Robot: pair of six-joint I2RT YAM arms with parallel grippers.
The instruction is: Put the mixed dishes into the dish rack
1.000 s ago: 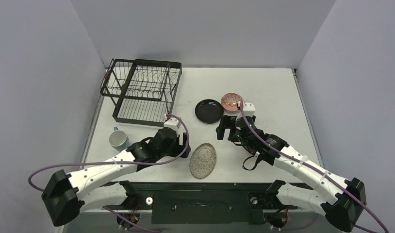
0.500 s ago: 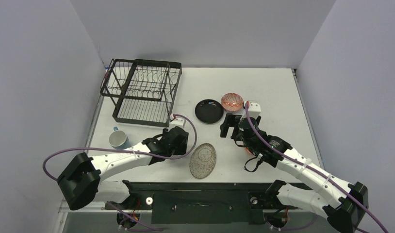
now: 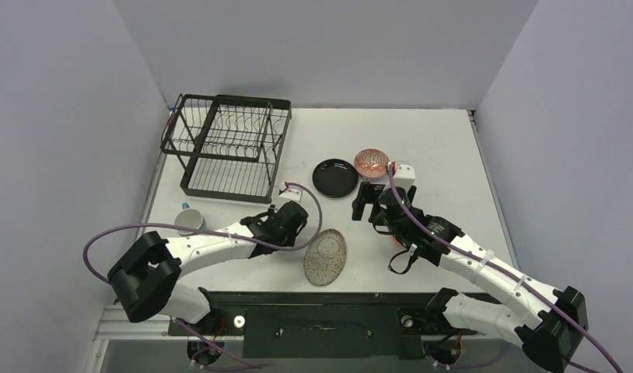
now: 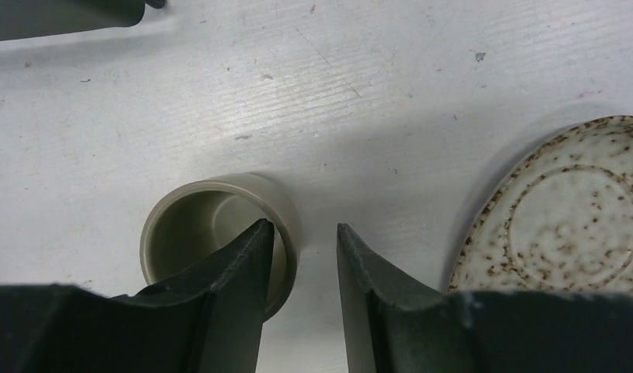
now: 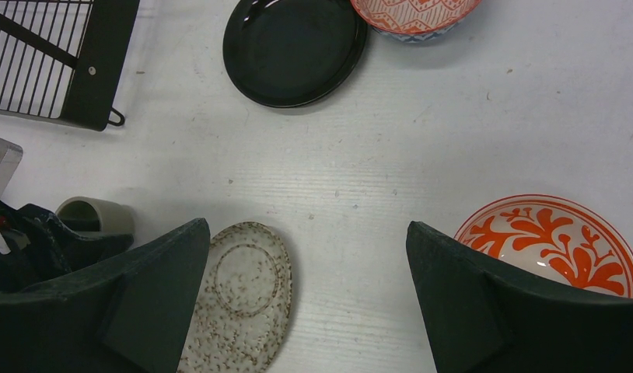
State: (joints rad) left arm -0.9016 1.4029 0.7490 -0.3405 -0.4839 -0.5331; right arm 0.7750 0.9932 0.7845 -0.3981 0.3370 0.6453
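Note:
The small olive-green cup (image 4: pixel 212 233) stands upright on the table. My left gripper (image 4: pixel 304 227) is open and straddles its right wall, one finger inside and one outside. From above, the left gripper (image 3: pixel 286 225) hides the cup. The speckled oval plate (image 3: pixel 326 256) lies just right of it. My right gripper (image 3: pixel 368 203) is wide open and empty above the table, with one patterned bowl (image 5: pixel 554 245) beside its right finger. The black plate (image 3: pixel 334 177) and the other patterned bowl (image 3: pixel 372 162) lie beyond. The light-blue mug (image 3: pixel 189 222) stands left. The dish rack (image 3: pixel 228 146) holds no dishes.
The white table (image 3: pixel 438 148) is boxed in by grey walls at the left, back and right. The rack's near corner (image 5: pixel 88 85) is close to the left arm. Purple cables loop off both arms.
My left gripper has slid right and lower onto the olive cup while its arm swung in. My right gripper shifted slightly right, then held still.

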